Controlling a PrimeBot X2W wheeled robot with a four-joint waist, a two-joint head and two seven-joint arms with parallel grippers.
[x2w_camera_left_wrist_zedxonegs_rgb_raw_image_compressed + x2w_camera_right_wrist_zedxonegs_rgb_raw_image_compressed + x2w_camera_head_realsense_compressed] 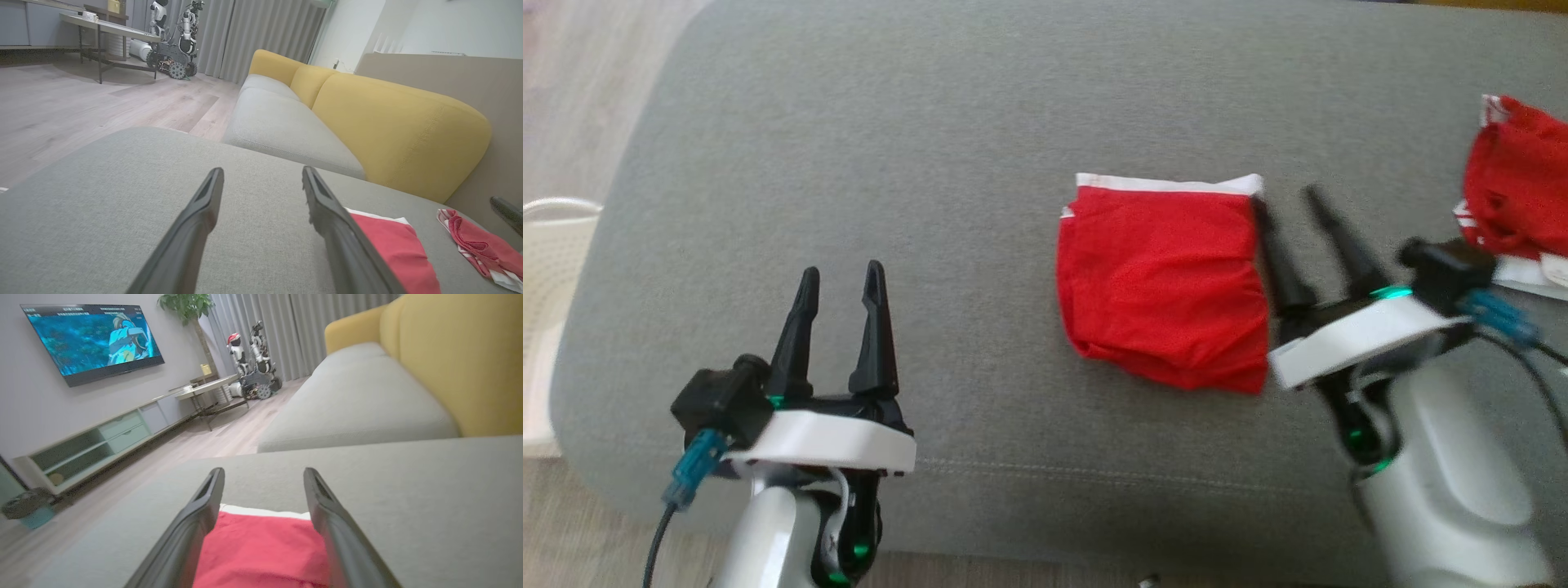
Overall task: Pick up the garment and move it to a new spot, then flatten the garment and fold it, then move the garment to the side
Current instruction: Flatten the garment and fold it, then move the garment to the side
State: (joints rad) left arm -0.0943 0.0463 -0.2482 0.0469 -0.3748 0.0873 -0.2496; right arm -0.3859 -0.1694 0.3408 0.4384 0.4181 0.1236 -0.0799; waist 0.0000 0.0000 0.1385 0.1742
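Grey cushion (931,122): your garment (1164,286) lies folded, near-square, white band running left-right at far edge. Left gripper (842,271) and right gripper (1284,197) both gape, empty.

A red cloth garment (1164,286) with a white band along its far edge lies folded into a rough square, flat on the grey upholstered seat (849,122), right of centre.
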